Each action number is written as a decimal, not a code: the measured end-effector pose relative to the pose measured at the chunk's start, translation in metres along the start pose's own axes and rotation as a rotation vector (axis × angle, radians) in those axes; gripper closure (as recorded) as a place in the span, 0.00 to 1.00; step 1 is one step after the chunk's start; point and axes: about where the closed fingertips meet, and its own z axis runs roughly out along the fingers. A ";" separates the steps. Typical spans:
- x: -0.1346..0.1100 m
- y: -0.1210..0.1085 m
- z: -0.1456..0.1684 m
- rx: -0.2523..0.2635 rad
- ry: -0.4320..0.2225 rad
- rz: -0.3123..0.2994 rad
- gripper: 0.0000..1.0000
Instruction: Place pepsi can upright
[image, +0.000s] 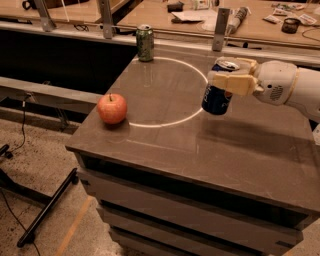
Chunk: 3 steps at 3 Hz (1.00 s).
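Note:
The dark blue pepsi can (217, 98) is held nearly upright over the grey table (200, 145), right of the middle, with its silver top tilted slightly toward the arm. My gripper (226, 76) comes in from the right on a white arm, and its tan fingers (234, 84) are closed around the can's upper part. The can's base is close to the table surface; I cannot tell whether it rests on it.
A green can (145, 43) stands upright at the table's far left edge. A red apple (112, 108) sits near the left front edge. A white circle line (165, 122) is marked on the tabletop. A cluttered bench (200, 20) runs behind the table.

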 end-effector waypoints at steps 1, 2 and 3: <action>0.004 -0.001 -0.002 -0.030 -0.029 -0.125 1.00; 0.010 -0.001 0.000 -0.032 0.042 -0.235 1.00; 0.019 0.002 0.004 -0.050 0.052 -0.220 1.00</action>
